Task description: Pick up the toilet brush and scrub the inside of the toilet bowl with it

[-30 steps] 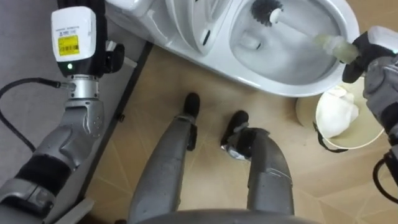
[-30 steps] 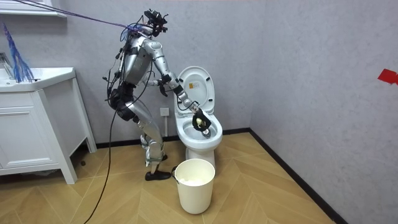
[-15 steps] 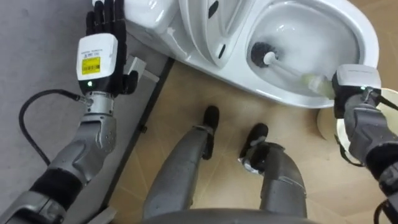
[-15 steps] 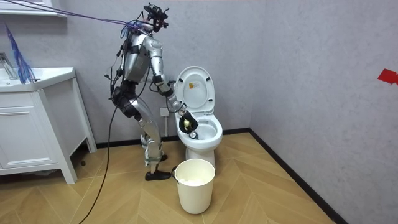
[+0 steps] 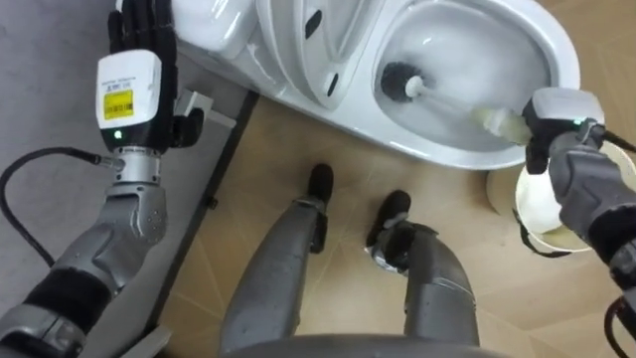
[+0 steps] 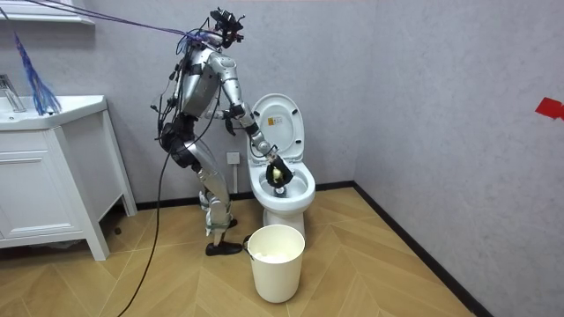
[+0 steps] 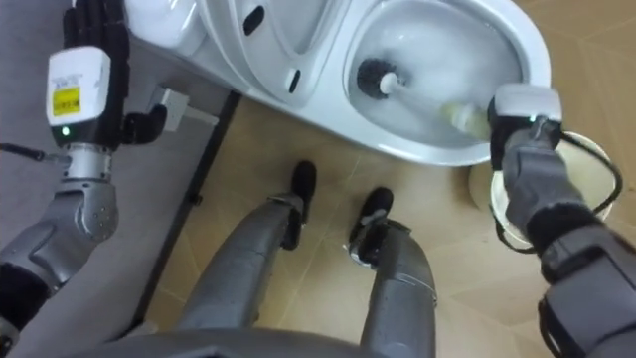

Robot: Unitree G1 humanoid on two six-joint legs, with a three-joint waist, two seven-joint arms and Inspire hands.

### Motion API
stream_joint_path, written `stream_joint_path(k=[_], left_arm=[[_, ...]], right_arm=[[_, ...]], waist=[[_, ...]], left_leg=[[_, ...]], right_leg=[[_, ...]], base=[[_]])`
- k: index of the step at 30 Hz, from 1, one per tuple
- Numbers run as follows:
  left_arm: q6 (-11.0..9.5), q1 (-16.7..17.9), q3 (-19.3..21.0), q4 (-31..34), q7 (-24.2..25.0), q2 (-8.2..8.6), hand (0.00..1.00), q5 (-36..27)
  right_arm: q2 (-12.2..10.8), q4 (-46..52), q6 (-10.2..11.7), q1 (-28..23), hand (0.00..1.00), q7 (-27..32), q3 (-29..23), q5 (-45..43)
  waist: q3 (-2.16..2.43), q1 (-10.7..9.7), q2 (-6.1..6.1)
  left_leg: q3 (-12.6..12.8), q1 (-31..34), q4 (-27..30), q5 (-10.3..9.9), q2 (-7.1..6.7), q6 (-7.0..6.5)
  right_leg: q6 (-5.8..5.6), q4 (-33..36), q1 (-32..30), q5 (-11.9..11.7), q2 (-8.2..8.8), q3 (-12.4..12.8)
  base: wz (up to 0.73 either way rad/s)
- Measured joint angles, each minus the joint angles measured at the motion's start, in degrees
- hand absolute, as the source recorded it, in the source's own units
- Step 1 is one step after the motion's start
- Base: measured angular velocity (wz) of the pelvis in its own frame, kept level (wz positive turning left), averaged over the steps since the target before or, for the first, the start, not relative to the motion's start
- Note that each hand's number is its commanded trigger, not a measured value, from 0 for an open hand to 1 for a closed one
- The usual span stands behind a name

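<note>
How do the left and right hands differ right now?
The left hand is open, fingers straight, holding nothing; the right hand is shut on the toilet brush. The left hand is raised beside the toilet near its lid; the right hand sits at the bowl's rim. Both show their backs to the head camera.

Robot stands at toilet (image 5: 437, 149), on the room view's left of it. Brush (image 5: 447, 99): head in the bowl, handle runs back over the rim to right hand (image 5: 556, 114). Bucket (image 5: 542, 214) on floor, just beside bowl, robot's right, below that hand. Left hand (image 5: 134, 60) up, left of toilet, by wall. Cabinet (image 6: 53, 176) w/ sink well apart, room view's left.
</note>
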State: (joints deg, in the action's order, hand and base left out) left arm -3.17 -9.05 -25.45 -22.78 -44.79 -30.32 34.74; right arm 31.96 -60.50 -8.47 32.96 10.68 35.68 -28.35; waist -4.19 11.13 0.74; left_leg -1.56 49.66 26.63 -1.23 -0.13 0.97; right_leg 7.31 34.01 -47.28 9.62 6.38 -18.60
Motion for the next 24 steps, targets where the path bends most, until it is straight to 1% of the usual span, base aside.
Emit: stream_joint_path(k=[2,3,5,7,8,10,11,12,13,14,15,16,17,18,19,20,21,22,24], left_arm=[[0.38,-0.18,0.1,0.26,0.04,0.01,0.0,0.45],[0.49,-0.18,0.12,0.26,0.07,0.01,0.0,0.61],[0.92,-0.13,1.02,0.22,0.32,0.4,0.0,1.96],[1.56,-0.09,1.08,0.24,0.52,0.55,0.0,2.1],[1.91,-0.13,1.06,0.31,0.82,0.61,0.0,2.13],[2.2,-0.18,1.47,0.34,1.6,0.58,0.0,2.56],[2.23,-0.02,1.63,0.36,2.25,0.58,0.0,2.8],[2.28,-0.05,1.63,0.53,2.97,0.58,0.0,2.82],[2.29,-0.05,1.62,0.53,3.24,0.58,0.0,2.82],[2.28,-0.06,1.33,0.53,3.39,0.64,0.0,2.85],[2.3,0.02,0.95,0.5,3.97,0.74,0.0,2.71],[2.3,0.08,0.8,0.47,4.23,0.84,0.0,2.45],[2.31,0.57,0.5,0.5,4.64,0.84,0.0,1.78],[2.32,0.91,0.53,0.56,4.93,0.84,0.0,1.67],[2.34,1.55,0.48,1.1,5.4,0.82,0.0,0.77],[2.35,2.42,0.43,1.91,5.78,0.81,0.0,0.37],[2.32,2.97,0.41,2.29,5.97,0.82,0.0,0.38],[2.32,3.09,0.43,2.42,5.98,0.82,0.0,0.41],[2.33,3.17,0.49,2.63,5.43,0.85,0.0,0.51]], right_arm=[[0.4,-1.65,0.42,2.34,1.0,0.58,-1.33,-0.47],[0.65,-1.8,0.43,2.77,1.0,0.72,-1.37,-0.96],[1.92,-1.72,1.55,3.57,1.0,1.07,-1.61,-4.01],[1.76,-1.41,1.53,3.7,1.0,1.2,-1.67,-6.59],[1.73,-0.49,1.46,3.7,1.0,1.2,-1.5,-8.44],[1.59,1.75,1.05,3.16,1.0,1.03,-1.14,-11.54],[1.57,4.28,0.44,1.85,1.0,0.55,-0.79,-13.32],[1.35,6.93,-0.51,-0.1,1.0,-0.11,-0.16,-15.21],[1.24,8.05,-0.87,-1.12,1.0,-0.4,0.29,-15.95],[1.18,10.27,-1.61,-3.31,1.0,-1.33,1.33,-16.99],[1.17,12.65,-2.54,-5.92,1.0,-2.66,1.47,-17.99],[0.8,14.05,-3.14,-7.25,1.0,-3.24,1.56,-18.44],[1.21,17.41,-4.75,-9.41,1.0,-4.36,1.2,-18.86],[1.33,18.77,-5.51,-10.19,1.0,-4.88,1.15,-18.89],[1.36,20.87,-7.01,-11.76,1.0,-5.92,0.97,-18.87],[1.27,23.51,-8.68,-13.63,1.0,-7.05,0.59,-19.03],[1.05,25.73,-10.14,-15.02,1.0,-8.27,0.59,-19.52],[0.89,26.62,-10.68,-15.49,1.0,-8.82,0.55,-19.83],[0.03,30.74,-12.81,-17.55,1.0,-11.56,-1.24,-21.41]], waist=[[0.02,-0.71,0.41],[0.04,-0.83,0.46],[-0.01,-0.95,1.06],[0.01,-0.83,1.25],[0.01,-0.78,1.25],[0.03,-0.68,1.23],[0.04,-0.52,1.19],[0.16,-0.42,0.97],[0.22,-0.37,0.85],[0.32,-0.14,0.54],[0.55,0.13,-0.15],[0.63,0.29,-0.63],[1.03,0.36,-1.68],[1.24,0.34,-2.03],[1.74,0.17,-2.88],[2.15,0.14,-3.5],[2.27,0.14,-3.72],[2.32,0.09,-3.8],[2.36,-0.33,-3.88]], left_leg=[[-0.36,0.2,0.35,0.33,-0.48,-0.08],[-0.42,0.21,0.49,0.31,-0.54,-0.11],[-0.18,0.25,0.48,0.29,-0.65,-0.13],[0.08,0.24,0.86,-0.06,-0.66,-0.22],[0.26,0.25,1.1,-0.2,-0.67,-0.32],[0.52,0.22,1.21,-0.19,-0.57,-0.33],[0.51,-0.03,1.21,-0.16,-0.53,-0.29],[0.35,-0.51,1.22,-0.17,-0.45,-0.26],[0.25,-0.81,1.24,-0.2,-0.42,-0.24],[0.09,-1.51,1.31,-0.25,-0.22,-0.21],[-0.01,-1.93,1.5,-0.54,0.24,-0.25],[-0.2,-1.99,1.71,-0.73,0.42,-0.24],[-0.6,-1.83,2.02,-1.23,0.63,-0.22],[-0.57,-1.81,2.04,-1.37,0.68,-0.37],[-0.55,-1.86,1.98,-1.43,0.72,-0.46],[-0.54,-2.03,1.9,-1.47,0.72,-0.45],[-0.24,-2.38,1.52,-1.49,0.83,-0.44],[-0.22,-2.45,1.38,-1.48,0.88,-0.42],[-0.33,-2.48,1.01,-1.39,1.14,-0.25]], right_leg=[[-0.01,0.9,-0.39,0.23,0.56,-0.11],[-0.1,1.0,-0.38,0.31,0.56,-0.01],[-0.18,1.1,-0.63,0.31,0.64,0.42],[-0.48,1.59,-0.72,0.49,0.65,0.86],[-0.95,1.86,-0.85,0.77,0.65,1.14],[-1.1,1.87,-0.88,0.7,0.65,1.15],[-1.06,1.71,-0.52,0.6,0.57,1.06],[-1.06,1.36,0.22,0.57,0.43,0.82],[-1.06,1.18,0.63,0.57,0.37,0.7],[-1.18,0.32,1.67,0.37,-0.01,0.55],[-1.26,-0.8,2.76,0.01,-0.57,0.3],[-1.27,-1.28,3.23,-0.13,-0.78,-0.01],[-1.17,-1.93,3.67,-0.36,-1.14,-0.29],[-1.1,-2.17,3.73,-0.39,-1.24,-0.23],[-1.17,-2.57,3.94,-0.48,-1.33,-0.25],[-1.42,-2.83,4.19,-0.63,-1.42,-0.19],[-1.54,-3.14,4.4,-0.78,-1.44,-0.12],[-1.51,-3.35,4.47,-0.91,-1.46,-0.22],[-1.31,-3.9,4.68,-1.0,-1.74,-0.58]], base=[[0.13],[0.09],[-0.03],[-0.1],[-0.11],[-0.09],[-0.04],[0.0],[0.0],[0.0],[-0.03],[-0.09],[-0.11],[-0.1],[-0.05],[-0.06],[-0.07],[-0.06],[0.0]])
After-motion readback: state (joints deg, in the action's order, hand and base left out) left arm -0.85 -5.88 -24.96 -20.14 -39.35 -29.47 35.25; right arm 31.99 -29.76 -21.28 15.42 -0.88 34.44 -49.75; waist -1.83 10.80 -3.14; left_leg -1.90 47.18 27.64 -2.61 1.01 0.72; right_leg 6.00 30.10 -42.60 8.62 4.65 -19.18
